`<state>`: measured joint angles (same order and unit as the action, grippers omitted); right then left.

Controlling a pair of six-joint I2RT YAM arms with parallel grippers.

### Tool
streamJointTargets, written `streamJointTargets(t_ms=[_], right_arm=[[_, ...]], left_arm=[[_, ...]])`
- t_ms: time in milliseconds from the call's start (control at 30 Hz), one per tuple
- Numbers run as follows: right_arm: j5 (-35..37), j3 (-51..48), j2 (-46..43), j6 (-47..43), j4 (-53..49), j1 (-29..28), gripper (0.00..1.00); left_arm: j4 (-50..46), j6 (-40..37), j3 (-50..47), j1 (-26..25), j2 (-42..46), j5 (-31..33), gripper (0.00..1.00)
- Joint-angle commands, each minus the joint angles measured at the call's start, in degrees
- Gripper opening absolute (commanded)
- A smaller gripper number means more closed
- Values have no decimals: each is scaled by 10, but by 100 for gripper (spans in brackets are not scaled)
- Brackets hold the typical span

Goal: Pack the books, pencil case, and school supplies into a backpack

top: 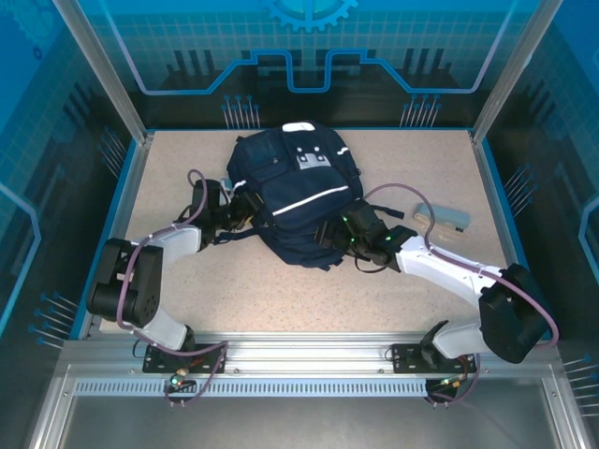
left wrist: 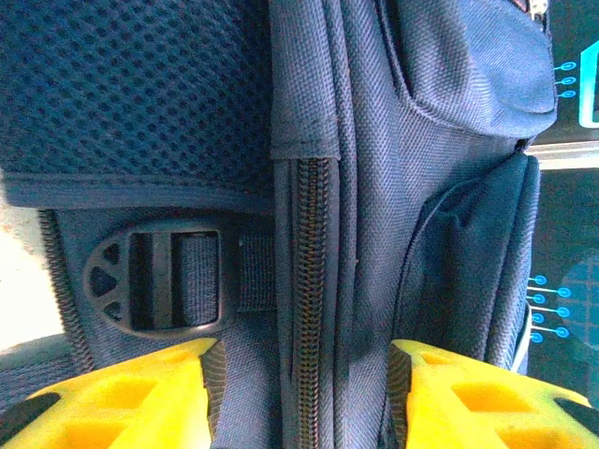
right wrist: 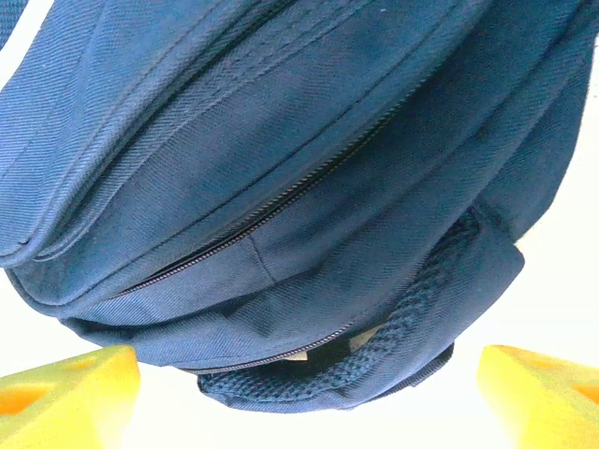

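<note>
Where left fingers (left wrist: 159, 393) sit: either side of a shut zipper (left wrist: 307, 281) on the bag's side, apart. The fabric between them is flat, no pinch seen.
Left gripper (left wrist: 301, 374): jaws partly apart, holding nothing I can make out; buckle (left wrist: 154, 281) just beside one finger.
Right fingers (right wrist: 65, 393): wide apart, touching nothing.
Right gripper (right wrist: 309, 374): empty, facing the bag's near end, close to a mesh loop (right wrist: 412, 318). The zips there look shut.
Backpack (top: 295, 201): lying flat mid-table (top: 393, 299), front up, between the two grippers.
Grey case (top: 442, 219): on the table right of the bag, apart from it; likely the pencil case.
Risk 1: left jaws could close on loose fabric, not the zip pull, which I can't spot. The bag would drag and not open.
Risk 2: bag is soft and unanchored, so a one-sided pull could slide it toward the case.
Risk 3: right fingers may snag the loop or a strap.
Writing: white patches (top: 314, 159) near the bag's top, too small to read; no brand legible.
</note>
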<state>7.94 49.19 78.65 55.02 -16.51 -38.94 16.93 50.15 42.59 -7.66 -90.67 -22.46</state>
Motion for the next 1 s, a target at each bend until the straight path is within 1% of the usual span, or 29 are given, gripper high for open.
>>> streamJointTargets(t_ms=[0,67,133,200,367,533,733,833,967], right_arm=[[-4,32,10,-14,4,-10,93],[-4,35,17,-13,3,-10,91],[-4,36,24,-14,8,-10,87],[1,42,34,-18,8,-10,86],[29,77,65,-38,-22,-4,82],[38,109,94,-61,-52,16,80],[53,140,117,-88,-87,50,78],[69,147,107,-96,-107,57,78],[109,141,68,-94,-146,56,79]], left_arm=[[52,30,5,4,-22,-43,45],[72,40,4,4,-31,-56,40],[99,55,0,4,-38,-71,34],[113,63,-1,4,-43,-83,30],[139,80,-12,1,-49,-105,19],[132,75,-25,-11,-41,-112,14],[92,58,-31,-50,-18,-109,12],[70,56,-29,-75,-6,-106,12],[57,63,-24,-118,1,-99,12]])
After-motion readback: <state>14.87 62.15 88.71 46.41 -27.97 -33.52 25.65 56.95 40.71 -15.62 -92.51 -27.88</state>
